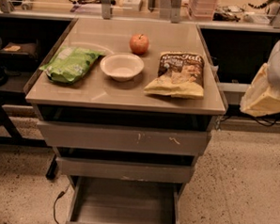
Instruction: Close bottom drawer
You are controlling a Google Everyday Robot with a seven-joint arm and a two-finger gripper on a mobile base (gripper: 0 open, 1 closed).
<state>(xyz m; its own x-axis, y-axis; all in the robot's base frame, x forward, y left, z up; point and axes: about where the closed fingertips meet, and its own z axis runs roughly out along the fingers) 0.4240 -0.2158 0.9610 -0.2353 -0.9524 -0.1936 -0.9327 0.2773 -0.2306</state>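
The bench [106, 36] fills the middle of the view, its smooth tan top carrying 4 things, with 3 grey-brown drawers stacked beneath it. The top drawer [124, 139] is the widest, its front marked with pale scratches, and it stands slightly out from the frame. The middle drawer [125, 170] below it is narrower and plain. The bottom drawer [123, 205] is the narrowest and sits pulled well out toward the camera, low near the speckled floor [239, 185], so its shallow tray lies open to view with its front at the lower edge of the picture. The gripper [265, 97] hangs at the far right edge, beside the bench's right corner and well apart from the bottom drawer; whether it is wide or narrow cannot be told, and it holds nothing that can be seen. On the bench, a chip bag [177, 74] lies at the right, a green bag [69, 63] at the left, a white bowl [122, 66] between them, and a red apple [139, 43] just behind the bowl.
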